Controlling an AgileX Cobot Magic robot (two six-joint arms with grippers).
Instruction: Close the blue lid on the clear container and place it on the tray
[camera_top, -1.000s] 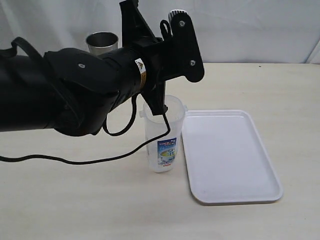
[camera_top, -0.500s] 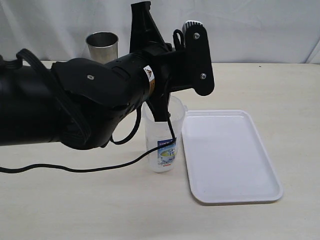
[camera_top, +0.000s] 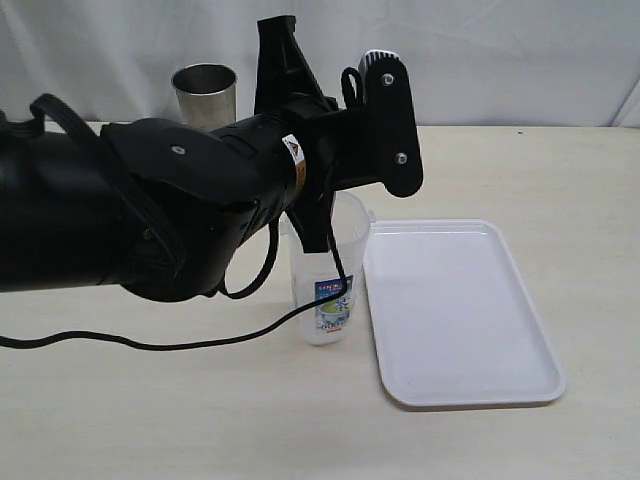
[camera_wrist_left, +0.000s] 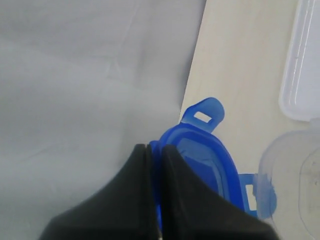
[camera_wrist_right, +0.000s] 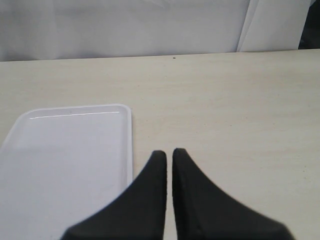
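Lidding | blue lid (camera_wrist_left: 200, 160) grasped by left tool (camera_wrist_left: 152, 150) beside clear container (camera_top: 325, 290) | right tool (camera_wrist_right: 169, 155) clenched empty | next: lid to be centred, pressed down

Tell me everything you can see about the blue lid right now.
The blue lid looks like translucent blue plastic, with a raised rim and two visible flaps, each with a rectangular slot. The left gripper pinches its edge, holding it tilted at the open mouth of the clear container, not yet seated; one flap overlaps that rim.
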